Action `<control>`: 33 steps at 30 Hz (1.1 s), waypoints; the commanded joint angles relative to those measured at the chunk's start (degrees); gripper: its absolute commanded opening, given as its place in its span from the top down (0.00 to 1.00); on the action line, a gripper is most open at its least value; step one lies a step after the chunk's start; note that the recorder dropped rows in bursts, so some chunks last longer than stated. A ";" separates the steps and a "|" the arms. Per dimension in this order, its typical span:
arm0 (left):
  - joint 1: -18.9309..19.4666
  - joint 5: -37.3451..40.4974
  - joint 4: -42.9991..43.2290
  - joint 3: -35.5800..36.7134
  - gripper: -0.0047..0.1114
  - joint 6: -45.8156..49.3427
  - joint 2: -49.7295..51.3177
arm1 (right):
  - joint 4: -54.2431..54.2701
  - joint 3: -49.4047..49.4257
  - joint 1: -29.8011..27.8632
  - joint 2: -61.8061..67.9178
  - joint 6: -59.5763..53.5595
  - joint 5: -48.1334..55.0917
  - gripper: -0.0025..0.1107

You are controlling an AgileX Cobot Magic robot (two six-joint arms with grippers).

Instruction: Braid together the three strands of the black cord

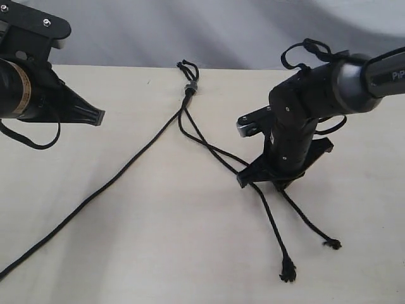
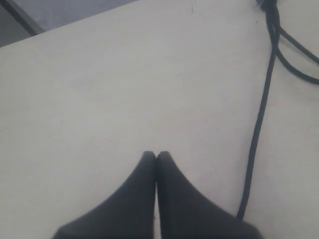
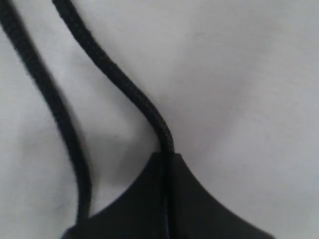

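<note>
The black cord lies on the pale table (image 1: pixel 158 215), its three strands bound by a small grey band (image 1: pixel 189 86) with short loops above it. The left strand (image 1: pixel 107 183) runs alone towards the near left edge and shows in the left wrist view too (image 2: pixel 259 124). Two other strands (image 1: pixel 209 142) run down right and end in a frayed tip (image 1: pixel 288 272) and a knot (image 1: pixel 332 243). My right gripper (image 1: pixel 252 178) is down at the table, shut on one of these strands (image 3: pixel 124 84); the other strand (image 3: pixel 50 94) passes beside its fingers. My left gripper (image 1: pixel 100 118) hovers at the left, shut and empty (image 2: pixel 156 155).
The table's far edge (image 1: pixel 126 66) runs just behind the cord's loops, with grey backdrop beyond. Glossy black cables (image 1: pixel 304 54) loop off the right arm, and another (image 1: pixel 31 140) hangs under the left arm.
</note>
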 commanded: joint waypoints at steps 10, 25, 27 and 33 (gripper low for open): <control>0.09 -0.33 0.14 -0.24 0.96 0.17 -0.46 | 25.23 -0.85 17.81 -2.53 -24.08 0.84 0.98; 0.09 -0.36 -0.81 -0.24 0.96 0.17 -0.46 | 13.43 -6.00 0.01 -20.57 -18.67 3.60 0.98; 0.09 -0.45 -1.39 -0.24 0.96 0.17 -0.46 | 14.34 -5.15 -3.93 -20.06 -18.67 2.93 0.98; 0.09 -0.94 -1.57 -0.24 0.96 0.17 -0.46 | 16.92 0.24 -11.40 -16.93 -18.48 -4.35 0.98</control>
